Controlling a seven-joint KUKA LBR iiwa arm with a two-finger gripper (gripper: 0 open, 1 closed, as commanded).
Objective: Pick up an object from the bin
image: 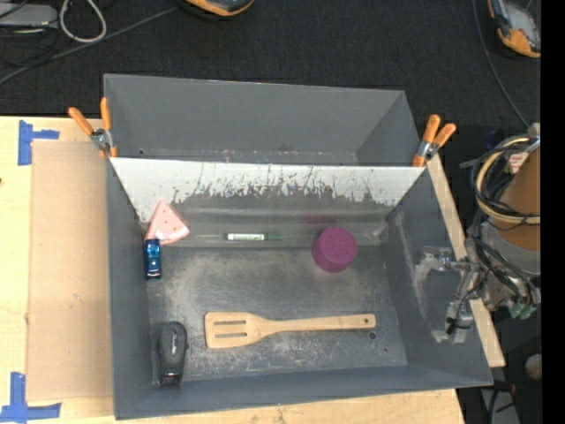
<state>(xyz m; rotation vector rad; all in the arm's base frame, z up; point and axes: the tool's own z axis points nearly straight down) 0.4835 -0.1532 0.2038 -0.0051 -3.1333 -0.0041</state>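
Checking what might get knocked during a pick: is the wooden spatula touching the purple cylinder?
No, the wooden spatula lies apart from the purple cylinder, with bare bin floor between them.

No readable text, brand, number or sign. Thin pen [254, 237] on bin [265, 131] floor near back wall: white section on barrel, any print there too small to make out. Small blue thing [153, 260] by left wall: pale patch on top, marking illegible.
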